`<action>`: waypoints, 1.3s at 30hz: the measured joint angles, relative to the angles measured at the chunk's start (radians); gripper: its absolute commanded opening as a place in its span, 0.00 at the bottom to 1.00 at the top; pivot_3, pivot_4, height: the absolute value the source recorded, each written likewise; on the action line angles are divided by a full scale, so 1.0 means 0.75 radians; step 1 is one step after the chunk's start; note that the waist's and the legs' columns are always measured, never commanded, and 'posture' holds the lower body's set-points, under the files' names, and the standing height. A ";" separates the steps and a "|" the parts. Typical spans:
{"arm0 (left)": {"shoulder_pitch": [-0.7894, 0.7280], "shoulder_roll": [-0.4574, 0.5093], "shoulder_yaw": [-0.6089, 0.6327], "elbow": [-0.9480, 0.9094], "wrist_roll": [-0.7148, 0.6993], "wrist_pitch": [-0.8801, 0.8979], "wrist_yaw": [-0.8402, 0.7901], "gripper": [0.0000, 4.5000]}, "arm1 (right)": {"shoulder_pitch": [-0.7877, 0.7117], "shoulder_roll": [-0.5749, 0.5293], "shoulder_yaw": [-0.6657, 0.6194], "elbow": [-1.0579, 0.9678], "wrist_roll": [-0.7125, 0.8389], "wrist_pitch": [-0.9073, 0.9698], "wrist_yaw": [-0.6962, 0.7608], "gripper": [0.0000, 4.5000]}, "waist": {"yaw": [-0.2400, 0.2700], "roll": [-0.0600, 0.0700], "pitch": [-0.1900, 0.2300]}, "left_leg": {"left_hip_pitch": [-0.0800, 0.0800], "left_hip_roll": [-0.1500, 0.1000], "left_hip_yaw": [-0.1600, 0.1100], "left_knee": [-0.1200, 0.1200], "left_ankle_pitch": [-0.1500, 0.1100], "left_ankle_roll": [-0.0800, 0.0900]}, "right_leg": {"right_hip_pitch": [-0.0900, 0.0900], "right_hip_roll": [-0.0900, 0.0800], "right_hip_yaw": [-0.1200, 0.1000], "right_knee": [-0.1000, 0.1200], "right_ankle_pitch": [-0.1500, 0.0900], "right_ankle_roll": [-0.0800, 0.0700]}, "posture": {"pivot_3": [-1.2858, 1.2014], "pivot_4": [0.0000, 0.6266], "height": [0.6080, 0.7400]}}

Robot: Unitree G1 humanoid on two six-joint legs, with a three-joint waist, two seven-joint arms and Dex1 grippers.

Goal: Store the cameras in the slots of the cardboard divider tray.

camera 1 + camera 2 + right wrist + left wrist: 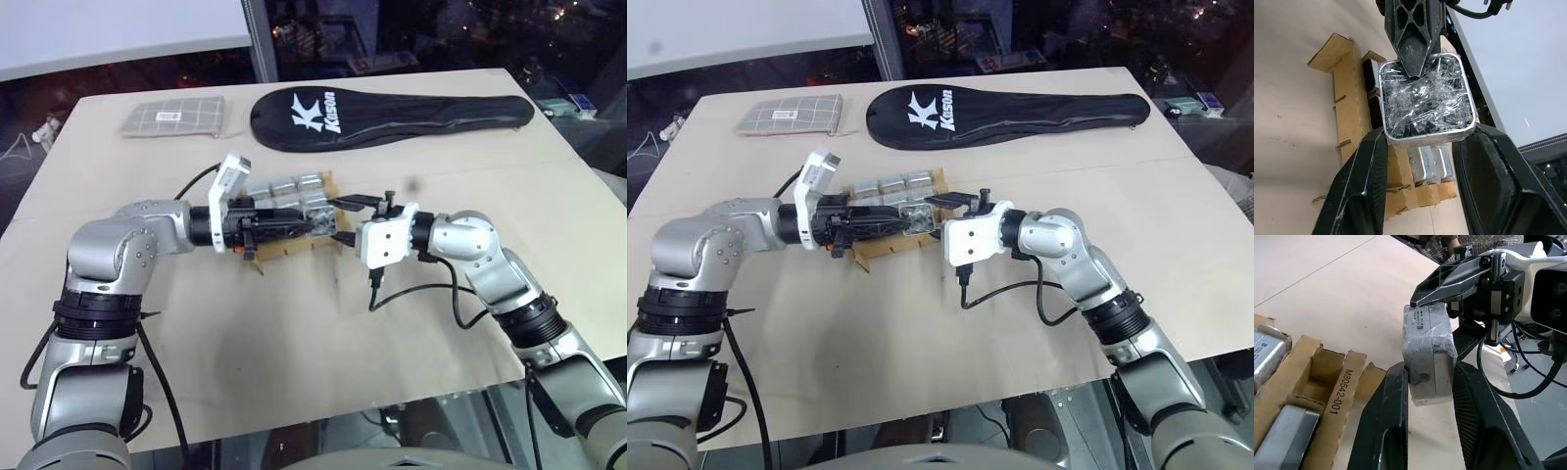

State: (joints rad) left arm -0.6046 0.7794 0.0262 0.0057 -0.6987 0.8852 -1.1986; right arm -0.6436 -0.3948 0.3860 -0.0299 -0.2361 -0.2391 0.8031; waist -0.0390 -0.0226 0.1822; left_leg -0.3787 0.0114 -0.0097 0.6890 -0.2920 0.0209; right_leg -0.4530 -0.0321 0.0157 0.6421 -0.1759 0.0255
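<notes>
A plastic-wrapped silver-grey camera (1425, 100) is held in the air just above the near right corner of the cardboard divider tray (284, 245), between the two grippers. The left gripper (1430, 382) is closed on it, one black finger on each side. The right gripper (1422, 142) also has its fingers against two opposite edges of the same camera, part-open to its width. The wrapped, dark crinkled face shows in the right wrist view.

The tray lies mid-table, directly below both grippers. Other cameras (892, 183) already sit in its far row of slots. At the far edge of the table (294, 372) lie a black racket cover (392, 115) and a grey checked pouch (174, 116), well apart from the tray.
</notes>
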 measured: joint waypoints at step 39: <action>-0.130 -0.013 -0.083 0.135 0.146 -0.147 -0.122 0.15 | 0.045 0.049 -0.005 -0.078 0.041 0.173 0.010 0.98 | 0.000 0.000 0.000 | 0.000 0.000 0.000 0.000 0.000 0.000 | 0.000 0.000 0.000 0.000 0.000 0.000 | 0.52 0.24 1.00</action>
State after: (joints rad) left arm -0.7019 0.7694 -0.0364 0.1072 -0.5891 0.7747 -1.2904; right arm -0.6101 -0.3582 0.3825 -0.0882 -0.2056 -0.1097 0.8104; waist -0.0392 -0.0226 0.1822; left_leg -0.3790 0.0114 -0.0100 0.6891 -0.2920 0.0210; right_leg -0.4530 -0.0320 0.0155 0.6420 -0.1759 0.0256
